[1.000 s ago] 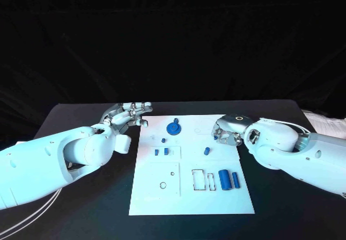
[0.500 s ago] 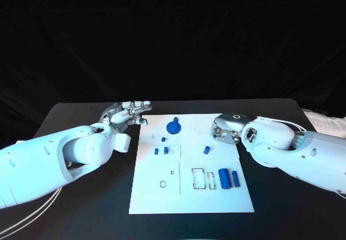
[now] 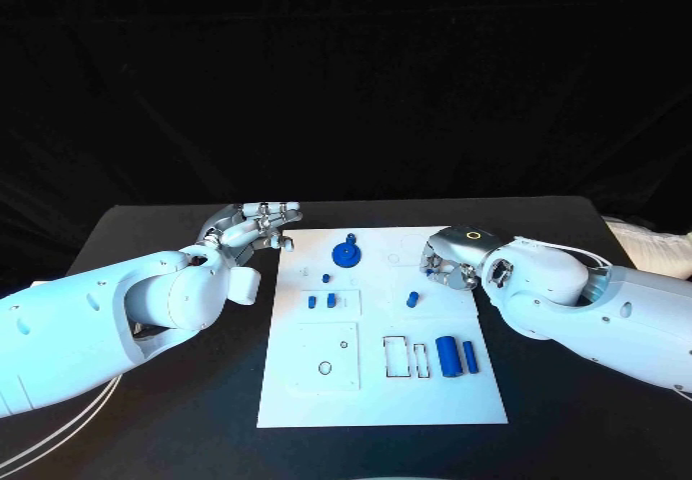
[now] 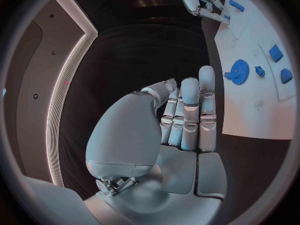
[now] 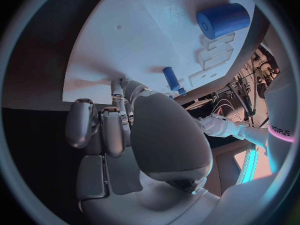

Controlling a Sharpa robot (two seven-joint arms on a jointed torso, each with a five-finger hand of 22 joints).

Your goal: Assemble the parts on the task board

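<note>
The white task board [image 3: 382, 380] lies in the middle of the table. A blue gear [image 3: 346, 256] stands near its far edge, with small blue pieces [image 3: 322, 299] below it and a blue peg [image 3: 413, 298] further right. Two blue cylinders [image 3: 459, 356] lie side by side near the right edge. My left hand [image 3: 260, 228] hovers off the board's far left corner, fingers straight and side by side, holding nothing. My right hand [image 3: 450, 262] is at the board's far right edge, fingers bent down toward the board [image 5: 144, 40], near the peg [image 5: 170, 78], with a small blue piece between them.
Rectangular slots [image 3: 404, 360] and a square recess with holes [image 3: 330, 355] mark the board's near half. Black table [image 3: 159, 400] surrounds the board on all sides. Both forearms flank the board.
My right hand has stayed at the board's far right edge. The left hand and the parts have stayed put.
</note>
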